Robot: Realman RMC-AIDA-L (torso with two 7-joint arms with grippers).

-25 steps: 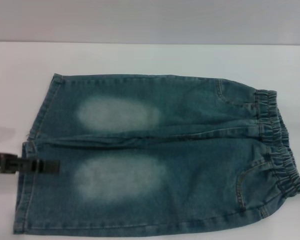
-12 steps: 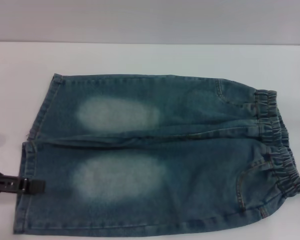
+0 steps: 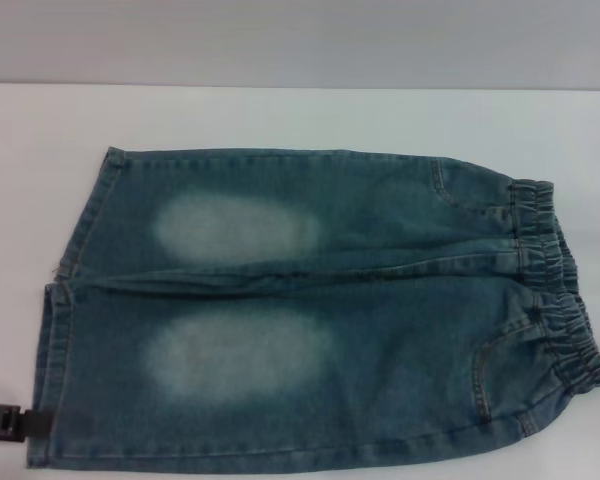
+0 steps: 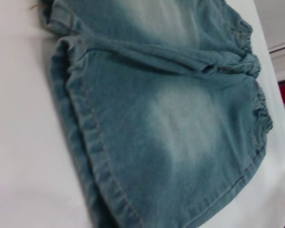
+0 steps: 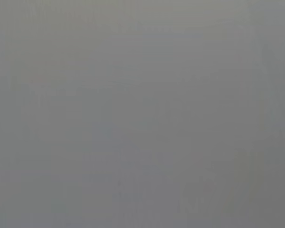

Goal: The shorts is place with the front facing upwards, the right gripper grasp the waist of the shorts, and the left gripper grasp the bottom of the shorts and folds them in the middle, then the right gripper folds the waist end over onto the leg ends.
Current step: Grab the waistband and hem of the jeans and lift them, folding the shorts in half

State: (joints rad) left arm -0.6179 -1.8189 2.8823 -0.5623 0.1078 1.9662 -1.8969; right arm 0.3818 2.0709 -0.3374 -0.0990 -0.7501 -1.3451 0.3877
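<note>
The blue denim shorts (image 3: 310, 310) lie flat and front up on the white table (image 3: 280, 115), with two pale oval patches showing. The gathered waist (image 3: 562, 290) points right. The bottom of the shorts, two straight hems (image 3: 46, 370), lies at the left. My left gripper (image 3: 28, 422) comes in low from the left edge as a black bar, its tip at the near corner of the near leg's hem. The left wrist view looks along the shorts (image 4: 171, 118) from close by the hem (image 4: 85, 142). My right gripper is out of view; its wrist view is plain grey.
White table surface runs around the shorts on the far side and both ends. A grey wall (image 3: 300, 40) stands behind the table. The near edge of the shorts reaches the bottom of the head view.
My left gripper has slid along the hem toward me, from the middle of the near leg's hem to its near corner, and drawn back to the left. The shorts have not moved.
</note>
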